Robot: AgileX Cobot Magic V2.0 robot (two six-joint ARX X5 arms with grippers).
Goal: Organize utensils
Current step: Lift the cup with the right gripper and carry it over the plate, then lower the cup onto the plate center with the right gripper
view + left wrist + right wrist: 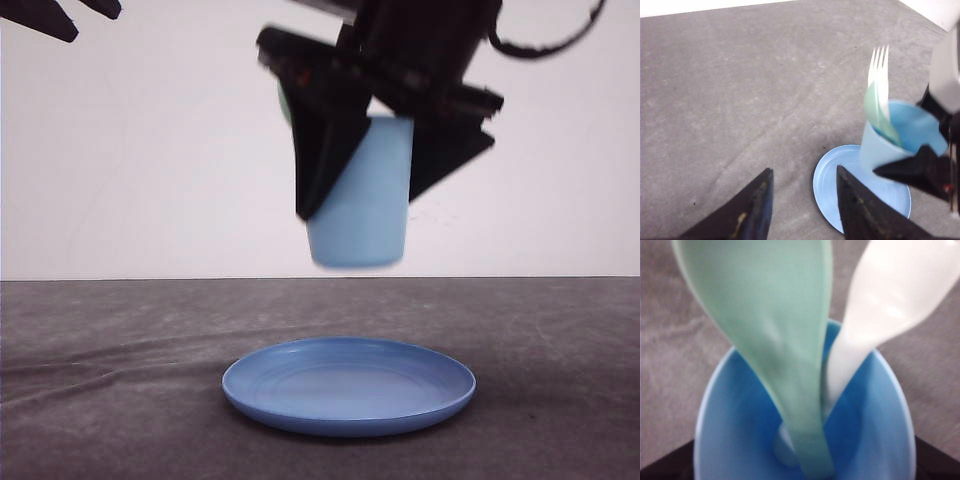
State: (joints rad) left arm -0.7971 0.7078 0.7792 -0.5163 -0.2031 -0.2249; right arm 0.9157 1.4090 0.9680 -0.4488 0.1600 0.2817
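My right gripper point(360, 205) is shut on a light blue cup point(365, 238) and holds it upright in the air, well above a round blue plate point(350, 385). The cup point(730, 415) holds both utensils standing up: the mint-green spoon point(775, 315) and the white fork point(885, 305). In the left wrist view the fork point(879, 65) and spoon point(879, 115) stick up out of the cup point(879, 147), over the plate point(832, 185). My left gripper point(804, 170) is open, holds nothing, and hangs high beside the plate. It shows at the top left corner of the front view point(88, 22).
The plate lies on a grey tabletop point(110, 400) with bare surface all around it. A white wall point(150, 180) closes the far side of the table.
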